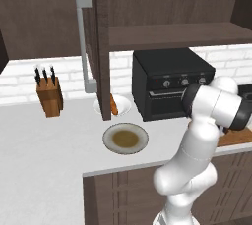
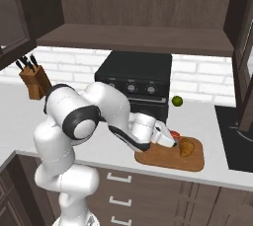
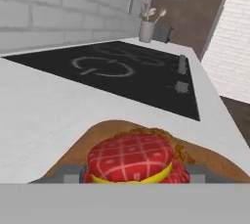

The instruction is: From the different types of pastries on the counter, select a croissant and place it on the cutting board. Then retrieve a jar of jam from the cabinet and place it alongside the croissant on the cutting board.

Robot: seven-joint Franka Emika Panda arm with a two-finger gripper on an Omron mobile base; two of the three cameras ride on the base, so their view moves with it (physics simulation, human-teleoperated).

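Observation:
My gripper (image 2: 173, 139) is shut on the jar of jam (image 2: 174, 134), low over the left part of the cutting board (image 2: 168, 160). In the hand view the jar's red checked lid (image 3: 131, 159) sits between my two grey fingers (image 3: 68, 173). The croissant (image 2: 187, 147) lies on the board just right of the jar, and its golden edge (image 3: 146, 132) shows behind the lid. I cannot tell whether the jar touches the board (image 3: 93, 137). The long narrow pastry (image 1: 114, 104) lies on a white plate on the counter (image 1: 44, 140). The cabinet (image 1: 167, 35) above stands open.
A black oven (image 2: 136, 79) stands just behind the board, with a green lime (image 2: 177, 101) beside it. A black cooktop (image 3: 122, 71) lies right of the board. A round beige plate (image 1: 125, 138) and a knife block (image 1: 49, 96) sit further left. The open cabinet door (image 1: 96, 47) hangs above the counter.

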